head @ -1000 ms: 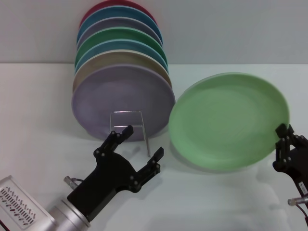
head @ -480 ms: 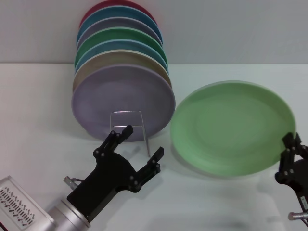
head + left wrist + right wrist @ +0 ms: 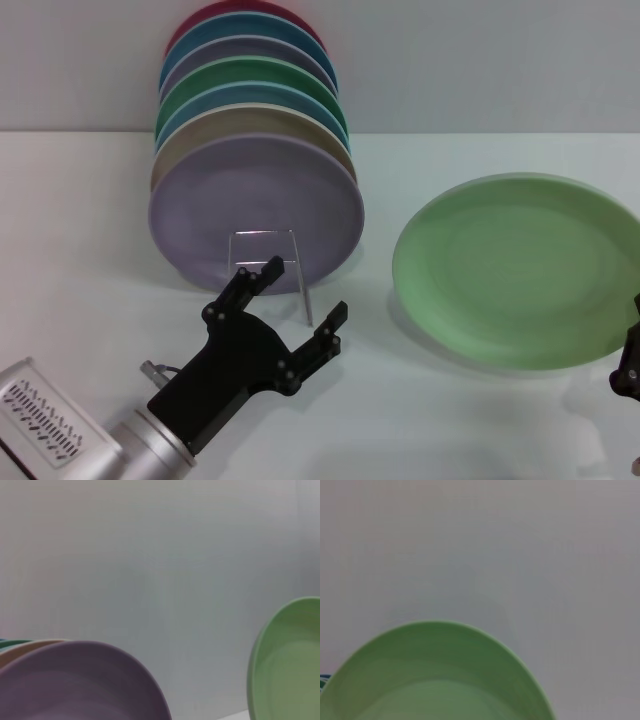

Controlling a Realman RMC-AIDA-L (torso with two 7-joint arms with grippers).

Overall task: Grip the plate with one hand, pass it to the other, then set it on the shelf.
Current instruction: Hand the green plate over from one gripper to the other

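Since 1 second ago, the right gripper point(image 3: 630, 370) has dropped toward the lower right edge, carrying the pale green plate point(image 3: 520, 270) lower, flatter and away from the left gripper point(image 3: 300, 310); its fingers are mostly out of view, so its grip cannot be confirmed. Nearest, the left gripper waits with jaws spread. Beyond stands the thin wire shelf point(image 3: 268, 235), holding 7 matte round plates point(image 3: 255, 205).
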